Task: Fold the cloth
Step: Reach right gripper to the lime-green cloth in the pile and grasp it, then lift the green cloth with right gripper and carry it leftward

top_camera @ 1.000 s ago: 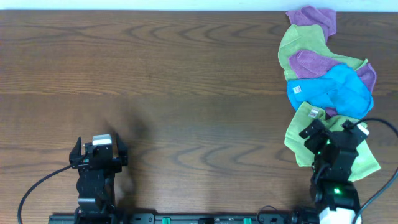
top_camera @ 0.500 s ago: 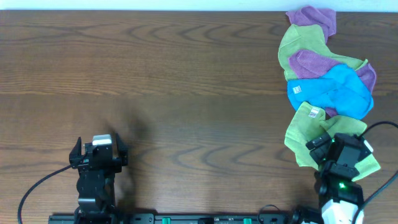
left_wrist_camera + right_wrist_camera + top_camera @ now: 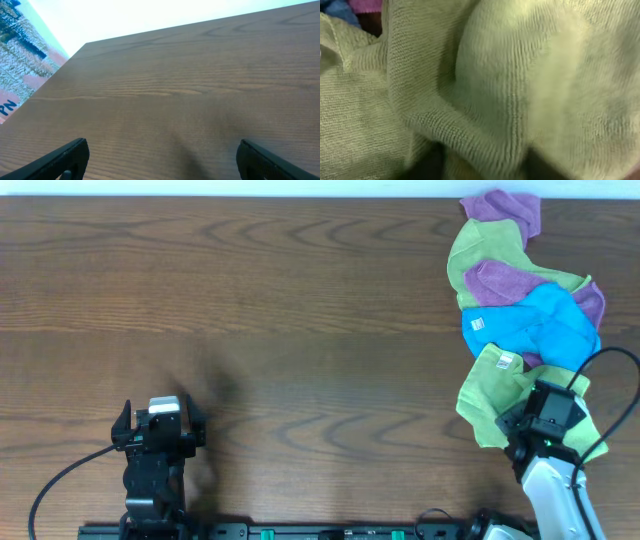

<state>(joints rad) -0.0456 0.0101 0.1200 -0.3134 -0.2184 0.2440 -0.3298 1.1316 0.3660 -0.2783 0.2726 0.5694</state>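
Observation:
The lime-green cloth (image 3: 480,395) lies crumpled at the table's near right, its white tag (image 3: 507,362) at the far edge. My right gripper (image 3: 545,416) is pressed down into its middle. In the right wrist view the cloth (image 3: 520,75) fills the frame, and a raised ridge of it sits pinched between the two dark fingers of my right gripper (image 3: 485,167). My left gripper (image 3: 160,412) rests at the near left, far from the cloth. In its own wrist view my left gripper (image 3: 162,160) stands wide open over bare wood.
Behind the lime cloth is a pile of other cloths: a blue one (image 3: 530,325), purple ones (image 3: 500,212) and a duller green one (image 3: 478,252). The wooden table (image 3: 300,310) runs to a far edge along the top.
My right gripper has sunk onto the lime cloth and drawn its fingers together on a fold of it. The left arm has not moved.

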